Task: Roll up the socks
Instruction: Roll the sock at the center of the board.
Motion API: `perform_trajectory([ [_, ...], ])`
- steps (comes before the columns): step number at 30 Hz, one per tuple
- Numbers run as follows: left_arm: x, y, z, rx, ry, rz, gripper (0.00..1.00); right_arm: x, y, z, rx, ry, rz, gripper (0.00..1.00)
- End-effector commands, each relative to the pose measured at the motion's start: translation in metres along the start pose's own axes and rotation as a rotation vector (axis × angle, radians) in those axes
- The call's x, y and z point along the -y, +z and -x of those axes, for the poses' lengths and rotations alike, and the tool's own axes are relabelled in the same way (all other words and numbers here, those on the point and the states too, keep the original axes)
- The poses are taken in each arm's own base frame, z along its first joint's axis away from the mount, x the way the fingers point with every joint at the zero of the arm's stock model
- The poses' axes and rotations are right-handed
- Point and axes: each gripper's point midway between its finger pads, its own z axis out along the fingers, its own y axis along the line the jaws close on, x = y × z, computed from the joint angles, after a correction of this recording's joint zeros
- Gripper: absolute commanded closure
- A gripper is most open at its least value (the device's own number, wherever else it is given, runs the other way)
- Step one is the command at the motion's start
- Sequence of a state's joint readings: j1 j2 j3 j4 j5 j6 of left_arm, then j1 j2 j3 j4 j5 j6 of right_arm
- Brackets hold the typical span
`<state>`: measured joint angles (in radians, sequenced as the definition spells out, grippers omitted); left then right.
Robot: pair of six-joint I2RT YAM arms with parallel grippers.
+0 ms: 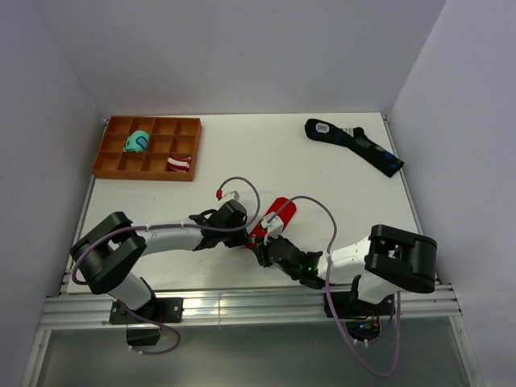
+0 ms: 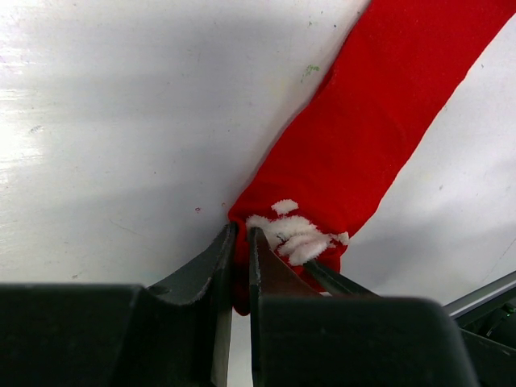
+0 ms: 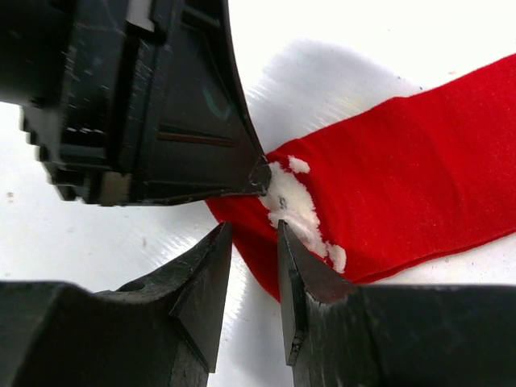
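Note:
The socks (image 1: 280,211) lie as a flat bright red strip near the table's front middle, running up and to the right; a white motif (image 2: 292,234) marks the near end. My left gripper (image 2: 242,242) is shut on that near end, with red fabric pinched between its jaws. My right gripper (image 3: 251,234) faces it from the other side. Its jaws stand apart, with the sock's edge just at the tips and bare table in the gap. One right finger (image 2: 339,280) lies against the sock's end. In the top view the left gripper (image 1: 250,231) and right gripper (image 1: 260,243) almost meet.
An orange compartment tray (image 1: 106,153) sits at the back left, holding a teal bundle (image 1: 136,143) and a red-and-white striped bundle (image 1: 179,164). Long black socks (image 1: 355,145) with blue marks lie at the back right. Grey walls close in both sides.

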<state>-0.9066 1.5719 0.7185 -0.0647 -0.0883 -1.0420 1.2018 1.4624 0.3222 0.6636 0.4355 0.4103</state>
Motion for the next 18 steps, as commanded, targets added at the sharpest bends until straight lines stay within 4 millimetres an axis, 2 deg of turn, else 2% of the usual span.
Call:
perform_trajectory([
  [1,-0.046,-0.001,-0.033,-0.129,0.048,0.16,1.0,0.0,0.006,0.007,0.021,-0.018,-0.035,0.63],
  [8,-0.046,-0.002,-0.033,-0.132,0.053,0.161,1.0,0.006,0.008,-0.001,0.002,-0.027,-0.063,0.63],
  [18,-0.047,-0.003,-0.029,-0.117,0.04,0.181,1.0,0.01,0.001,-0.031,-0.071,0.002,-0.082,0.62],
])
